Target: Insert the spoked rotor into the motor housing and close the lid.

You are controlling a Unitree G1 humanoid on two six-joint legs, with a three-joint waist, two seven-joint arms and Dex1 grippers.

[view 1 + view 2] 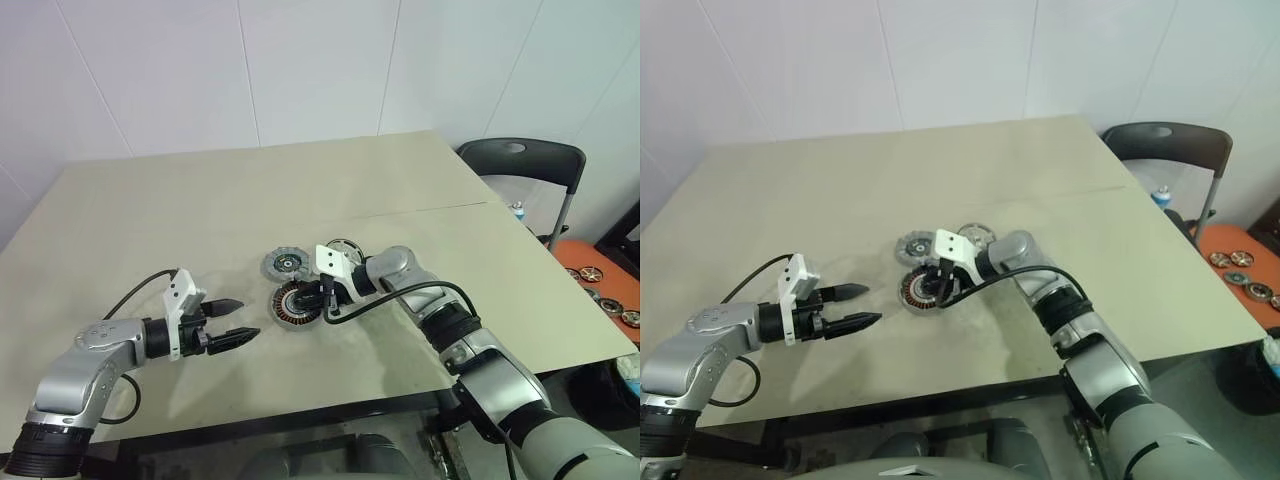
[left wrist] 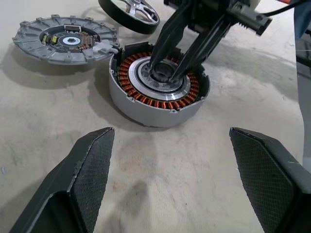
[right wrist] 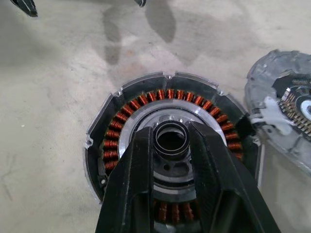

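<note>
Left gripper (image 1: 232,320), fingers spread wide and holding nothing, hovers over the surface (image 1: 150,220), pointing toward the parts. Centre: the lid (image 1: 284,265) lies flat, just beside the motor housing (image 1: 296,302), whose copper windings face up. Right gripper (image 3: 171,145), fingers narrowed, reaches into the housing's pale centre and pinches a small dark ring (image 3: 171,139) at the hub. The spoked rotor (image 1: 343,247) lies just behind, near the right wrist.
</note>
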